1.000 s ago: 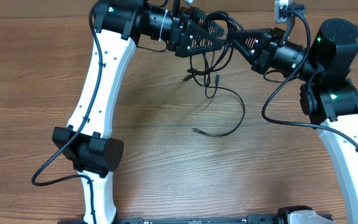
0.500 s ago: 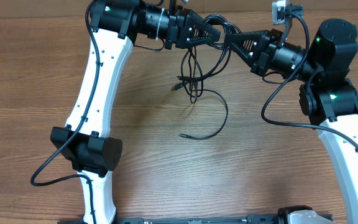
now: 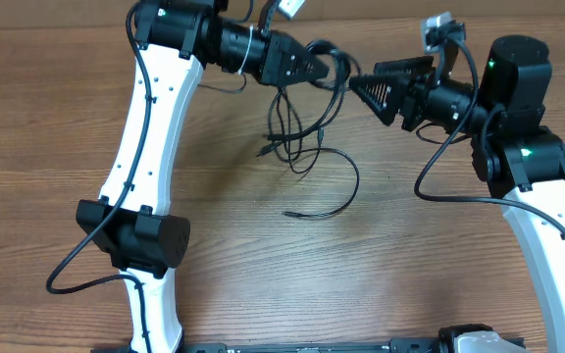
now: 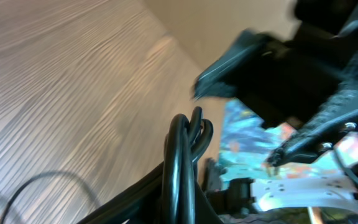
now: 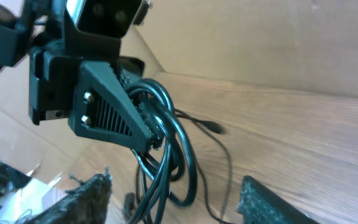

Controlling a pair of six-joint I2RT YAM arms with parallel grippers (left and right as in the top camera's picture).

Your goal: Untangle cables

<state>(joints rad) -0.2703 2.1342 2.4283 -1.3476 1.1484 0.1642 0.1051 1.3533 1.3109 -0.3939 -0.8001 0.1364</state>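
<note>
Cables (image 3: 304, 147) pinched in left fingers (image 3: 307, 67); right fingers (image 3: 385, 83) spread wide.
They hang at 12 o'clock over the tabletop (image 3: 263, 265), loose strands trailing toward centre.

The left arm (image 3: 150, 127) and the right arm (image 3: 549, 230) are white. Both reach up and bend in toward each other. The left gripper (image 3: 324, 73) points to the right, and its two fingers are squeezed tight on the cables (image 4: 178, 168). The right gripper (image 3: 363, 78) points left, close to it but apart. Its two fingers (image 5: 82, 199) are spread wide and hold nothing.
</note>
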